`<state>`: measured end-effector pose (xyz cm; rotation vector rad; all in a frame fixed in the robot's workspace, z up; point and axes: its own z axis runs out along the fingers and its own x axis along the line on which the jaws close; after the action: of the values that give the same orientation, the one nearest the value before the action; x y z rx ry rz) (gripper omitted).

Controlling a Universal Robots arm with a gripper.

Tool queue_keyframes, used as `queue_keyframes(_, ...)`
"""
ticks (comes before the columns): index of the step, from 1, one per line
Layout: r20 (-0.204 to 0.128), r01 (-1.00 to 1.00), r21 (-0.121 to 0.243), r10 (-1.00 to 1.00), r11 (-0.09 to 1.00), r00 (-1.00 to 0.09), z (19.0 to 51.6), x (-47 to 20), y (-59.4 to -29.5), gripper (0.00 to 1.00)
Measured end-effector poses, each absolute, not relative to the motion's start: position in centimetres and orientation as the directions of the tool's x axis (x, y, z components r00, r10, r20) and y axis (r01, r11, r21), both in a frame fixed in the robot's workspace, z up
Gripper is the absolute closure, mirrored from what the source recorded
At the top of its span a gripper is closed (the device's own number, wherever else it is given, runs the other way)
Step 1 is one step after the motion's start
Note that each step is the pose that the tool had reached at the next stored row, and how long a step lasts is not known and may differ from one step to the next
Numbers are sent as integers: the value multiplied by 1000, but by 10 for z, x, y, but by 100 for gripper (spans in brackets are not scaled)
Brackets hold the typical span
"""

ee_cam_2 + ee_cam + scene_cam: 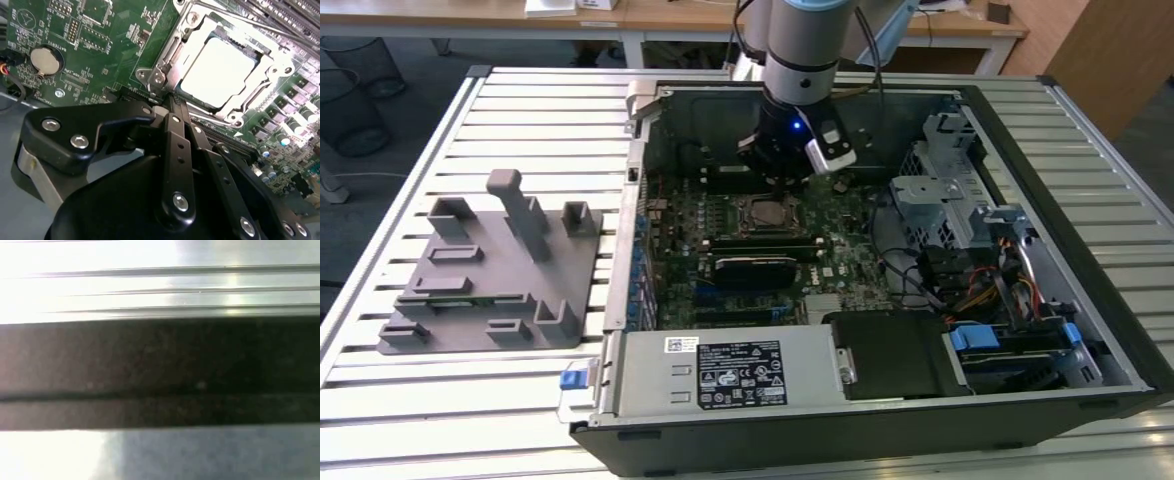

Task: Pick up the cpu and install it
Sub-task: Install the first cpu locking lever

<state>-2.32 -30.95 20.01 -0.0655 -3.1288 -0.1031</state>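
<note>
Landmark: you have the open black computer case [1107, 330] lying on its side on the ribbed silver metal surface [520, 110]; every place below is given relative to it.

Grey fixture: your moulded grey plastic holder tray [487, 275] with upright posts rests on the surface just outside the case, on the exterior view's left.

Power supply: you see the grey metal box with a black label [720, 372] inside the case, along its near wall.

Motherboard: the green circuit board [841, 255] covers the case floor; in the second wrist view your round silver coin battery [46, 59] sits on it.

Socket: the metal-framed square socket [767, 212] sits on the board in the middle of the case; its frame [170, 50] is lit brightly in the second wrist view.

Cpu: your small square chip with the silvery-white metal top [217, 72] lies flat inside the socket frame, in the middle of the case.

End effector: your black-fingered end effector [781, 180] hangs on the grey arm just above the socket's far edge. In the second wrist view the finger tips [170, 102] are drawn together beside the frame's corner, apart from the cpu, clamped on nothing.

Drive cage: the grey metal bracket [937, 195] stands inside the case on the exterior view's right.
</note>
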Motion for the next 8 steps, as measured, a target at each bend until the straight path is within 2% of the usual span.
queue_keyframes(8,12,42,51,42,998,-999,199,-23,-311,89)
